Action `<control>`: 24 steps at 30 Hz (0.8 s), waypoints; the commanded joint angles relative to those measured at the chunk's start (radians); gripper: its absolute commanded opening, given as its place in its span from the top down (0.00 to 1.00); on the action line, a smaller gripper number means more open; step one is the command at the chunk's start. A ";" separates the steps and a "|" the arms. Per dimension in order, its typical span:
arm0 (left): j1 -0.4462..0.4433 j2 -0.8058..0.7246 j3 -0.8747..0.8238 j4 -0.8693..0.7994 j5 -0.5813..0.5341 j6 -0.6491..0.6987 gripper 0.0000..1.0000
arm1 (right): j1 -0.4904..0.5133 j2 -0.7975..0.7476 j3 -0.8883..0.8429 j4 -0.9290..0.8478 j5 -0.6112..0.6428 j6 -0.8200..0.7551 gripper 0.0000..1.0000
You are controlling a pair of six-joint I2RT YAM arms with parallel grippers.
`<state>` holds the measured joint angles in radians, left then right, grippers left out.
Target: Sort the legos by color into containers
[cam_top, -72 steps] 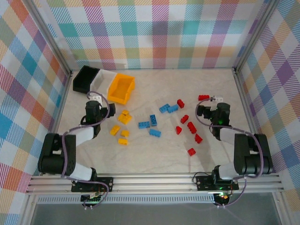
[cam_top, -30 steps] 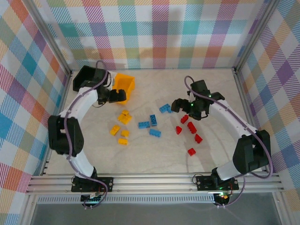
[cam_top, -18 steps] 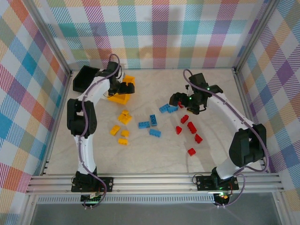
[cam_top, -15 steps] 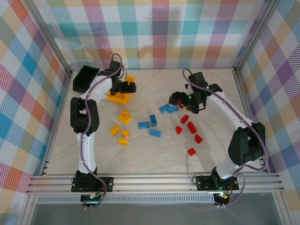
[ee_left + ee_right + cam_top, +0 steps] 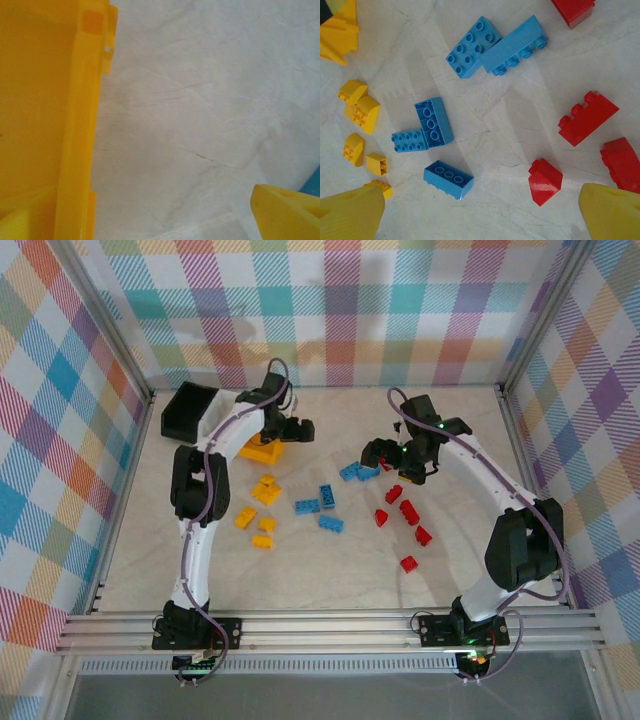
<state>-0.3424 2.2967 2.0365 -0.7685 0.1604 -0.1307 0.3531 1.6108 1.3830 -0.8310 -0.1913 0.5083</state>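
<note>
While the right gripper (image 5: 376, 452) hangs wide open and empty, the blue legos (image 5: 515, 45) lie upper-centre in its wrist view, long axis diagonal.

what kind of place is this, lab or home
Probably a robotics lab cell: a pale tabletop boxed in by multicoloured checked walls on silver aluminium frame rails, with a black-and-white left robot arm and right robot arm bolted at its near edge.
</note>
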 commanded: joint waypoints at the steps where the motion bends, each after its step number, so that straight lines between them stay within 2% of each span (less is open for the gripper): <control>1: -0.055 0.018 0.032 -0.024 0.026 -0.059 0.06 | 0.002 -0.041 0.003 -0.019 0.035 -0.014 0.00; 6: -0.114 0.055 0.080 -0.012 0.047 -0.126 0.06 | -0.013 -0.099 -0.035 -0.019 0.062 -0.002 0.00; 16: -0.200 0.217 0.330 -0.031 0.100 -0.266 0.06 | -0.097 -0.204 -0.101 -0.094 0.066 0.015 0.01; 20: -0.204 0.211 0.376 -0.068 0.102 -0.263 0.06 | -0.175 -0.233 -0.119 -0.141 0.049 0.047 0.05; 24: -0.204 0.155 0.367 -0.132 0.078 -0.210 0.06 | -0.237 -0.215 -0.110 -0.197 0.076 0.096 0.04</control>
<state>-0.5419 2.5137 2.3833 -0.8211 0.2352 -0.3645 0.1444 1.3979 1.2732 -0.9516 -0.1333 0.5522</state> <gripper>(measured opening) 0.937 0.958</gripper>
